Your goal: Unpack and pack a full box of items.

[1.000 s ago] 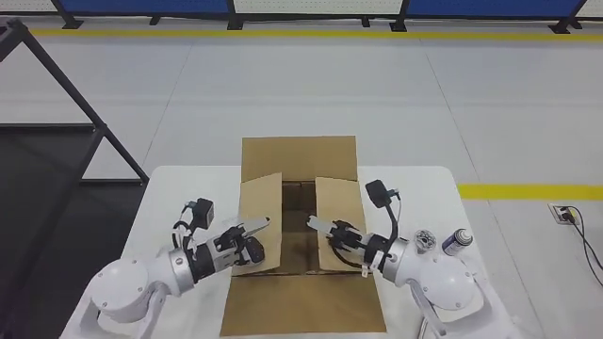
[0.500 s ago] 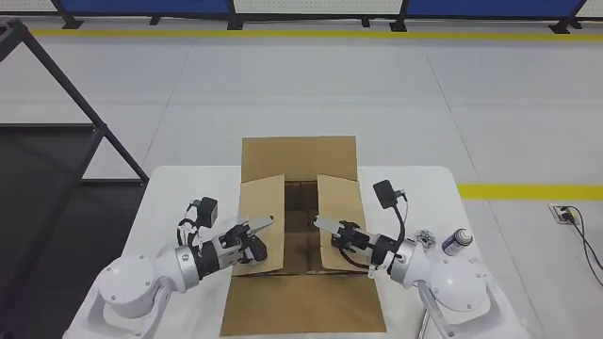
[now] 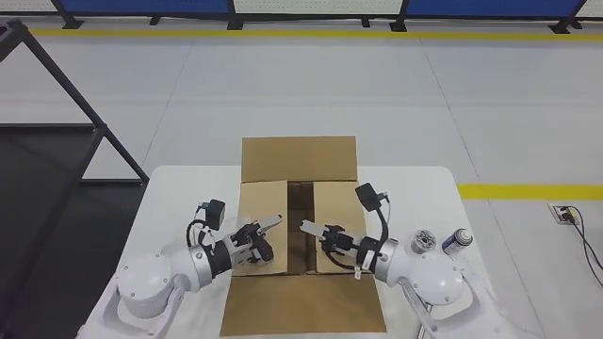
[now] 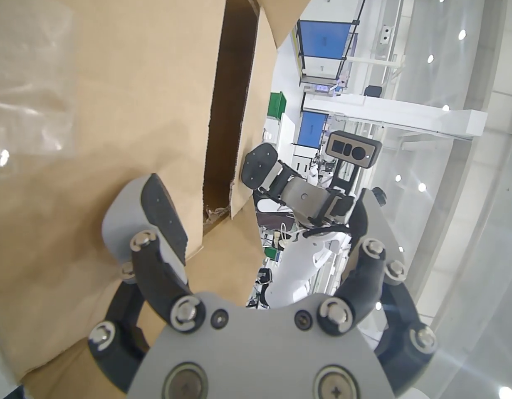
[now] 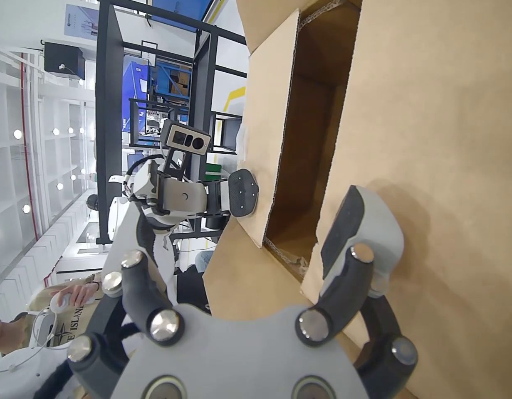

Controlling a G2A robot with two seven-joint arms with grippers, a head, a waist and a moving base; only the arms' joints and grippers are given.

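**Side flaps have dropped almost flat since half a second ago**

Both arms came in toward the middle, and the gap between the two flaps is a bit narrower than it was in the earlier frames.

So right now the brown cardboard box sits in the middle of the white bench. Its left side flap and right side flap are folded inward, with just a thin dark slot between them. The far flap lies open away from the robot, and the near flap lies open toward it.

The left end effector is over the inner edge of the left side flap. It's spread wide and holding nothing, and the left wrist view shows one finger pad lying against the cardboard. The right end effector mirrors it on the right side flap. It's also wide open and empty, with one finger against that flap. The two end effectors are near each other across the slot, not touching.

Off to the right on the bench, well apart from the box, there's a small round silvery thing. Just beside it is a small dark blue-topped can.
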